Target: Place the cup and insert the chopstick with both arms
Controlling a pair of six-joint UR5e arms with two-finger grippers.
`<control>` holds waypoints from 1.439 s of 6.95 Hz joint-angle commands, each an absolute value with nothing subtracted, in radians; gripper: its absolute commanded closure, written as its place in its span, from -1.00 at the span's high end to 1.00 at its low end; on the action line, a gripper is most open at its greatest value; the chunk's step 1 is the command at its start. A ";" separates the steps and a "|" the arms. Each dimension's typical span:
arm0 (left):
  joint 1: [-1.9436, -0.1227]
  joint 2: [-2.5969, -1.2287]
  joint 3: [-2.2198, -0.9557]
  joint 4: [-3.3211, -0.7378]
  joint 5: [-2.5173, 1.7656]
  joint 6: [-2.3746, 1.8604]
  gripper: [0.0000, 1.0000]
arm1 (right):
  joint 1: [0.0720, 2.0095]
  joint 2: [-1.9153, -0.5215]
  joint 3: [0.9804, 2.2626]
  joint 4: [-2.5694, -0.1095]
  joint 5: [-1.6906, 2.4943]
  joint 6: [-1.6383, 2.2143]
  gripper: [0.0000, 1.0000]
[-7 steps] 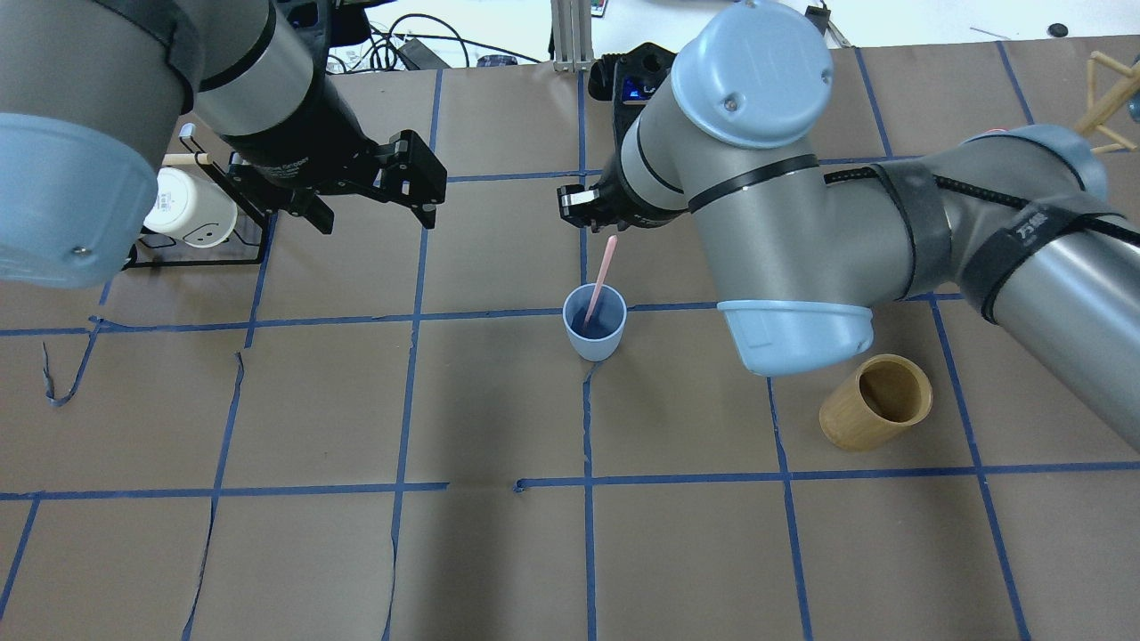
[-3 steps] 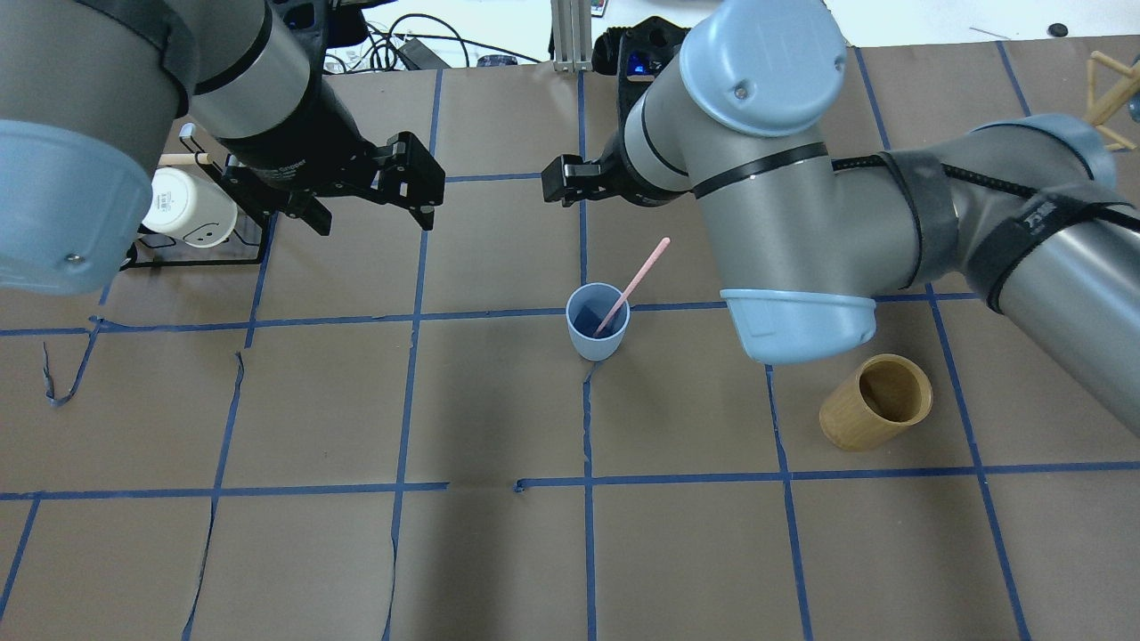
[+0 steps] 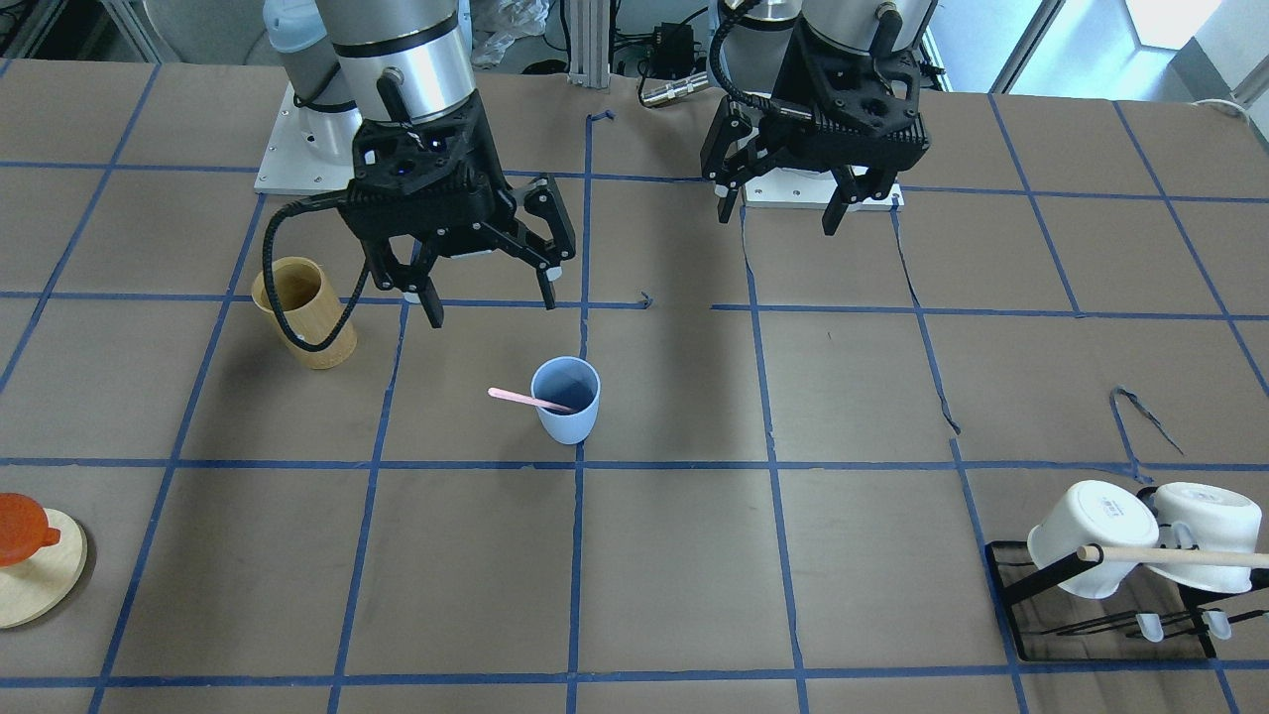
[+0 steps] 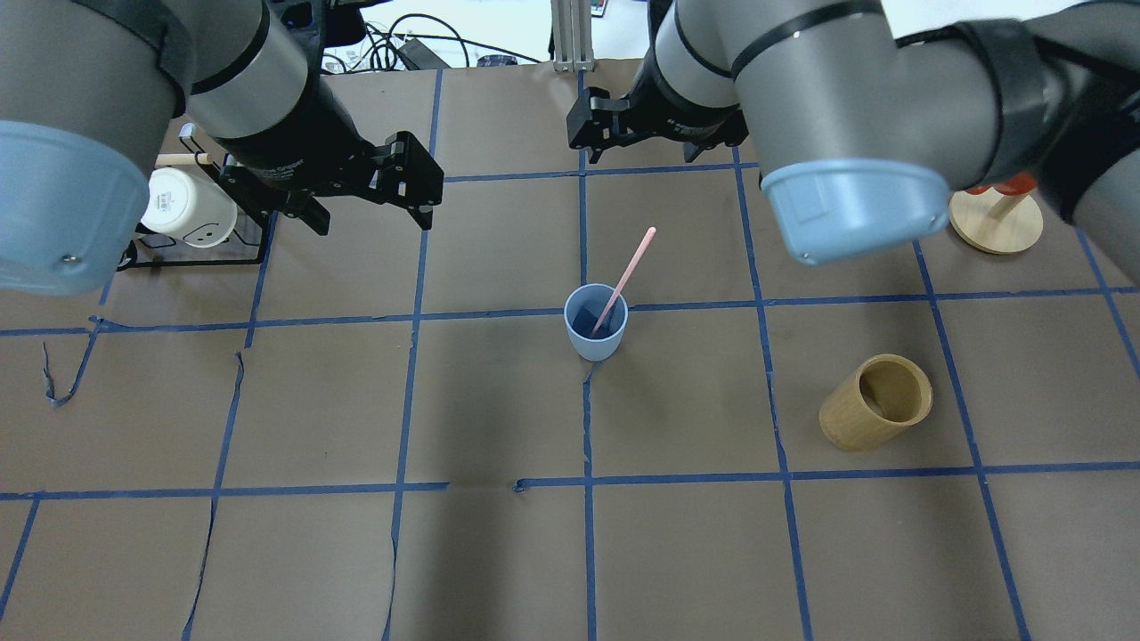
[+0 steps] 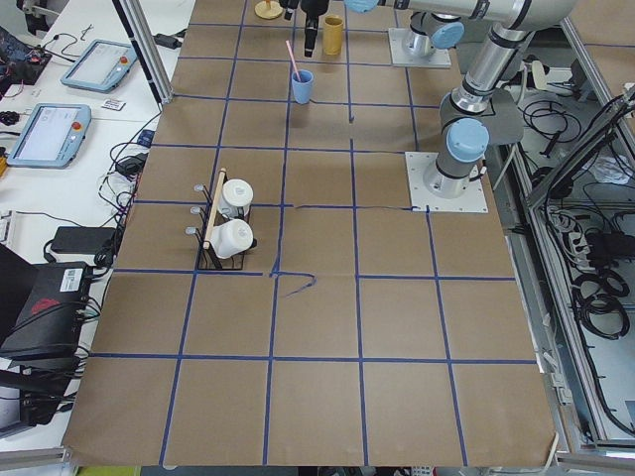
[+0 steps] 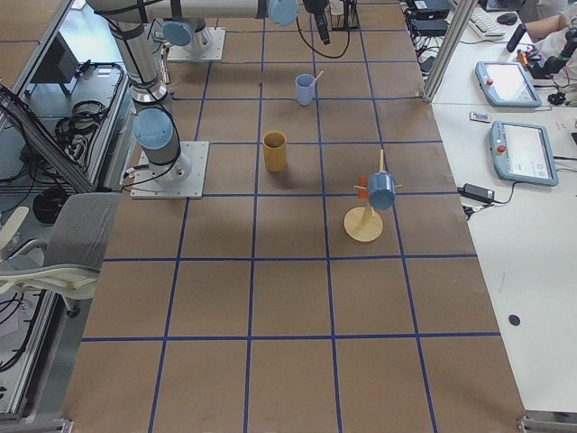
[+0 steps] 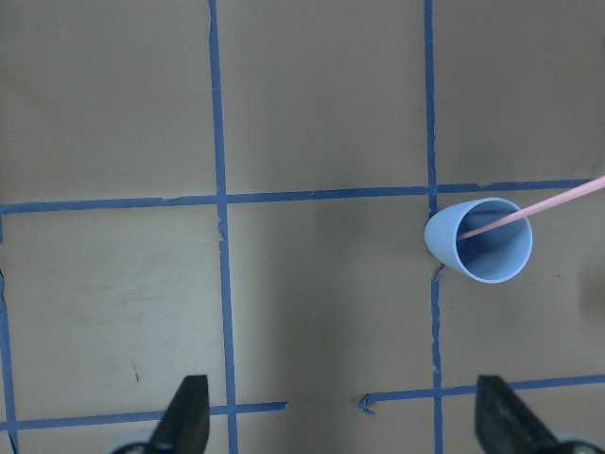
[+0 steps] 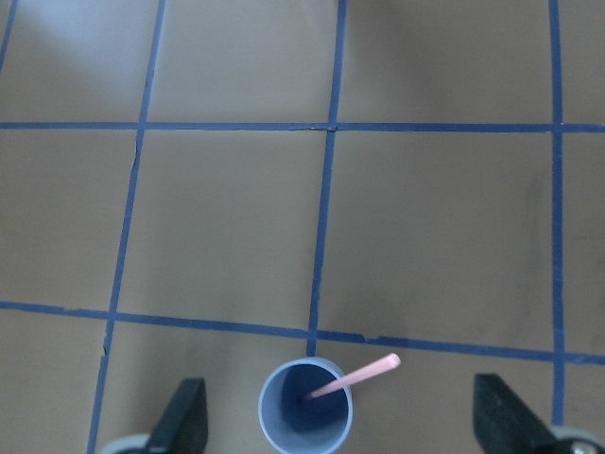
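The light blue cup (image 4: 595, 322) stands upright near the table's middle; it also shows in the front view (image 3: 566, 400). One pale pink chopstick (image 4: 631, 271) stands in it and leans on the rim, held by nothing. My right gripper (image 3: 491, 307) is open and empty, raised above and behind the cup. Its wrist view shows the cup (image 8: 305, 413) and chopstick (image 8: 354, 376) between its fingers (image 8: 184, 416). My left gripper (image 4: 374, 223) is open and empty, raised to the cup's far left. Its wrist view shows the cup (image 7: 479, 241) ahead on the right.
A tan bamboo cylinder (image 4: 877, 401) stands right of the cup. A black rack with white mugs (image 4: 189, 209) and a wooden dowel sits at the far left. A round wooden stand (image 4: 996, 218) with an orange piece is at the far right.
My right gripper has let go of the chopstick and pulled up and away from the cup. The chopstick has tipped to lean right on the rim. The left arm has hardly moved.
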State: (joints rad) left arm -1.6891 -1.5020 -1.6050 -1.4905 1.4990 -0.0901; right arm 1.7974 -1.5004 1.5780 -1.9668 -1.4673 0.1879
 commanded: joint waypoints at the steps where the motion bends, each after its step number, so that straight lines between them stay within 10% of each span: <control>1: -1.689 -1.502 -1.605 -1.491 1.499 -0.091 1.00 | 1.711 -1.522 1.509 -1.702 -1.590 0.026 1.00; 10: -1.687 -1.502 -1.601 -1.489 1.500 -0.089 1.00 | 1.606 -1.585 1.568 -1.634 -1.585 -0.063 1.00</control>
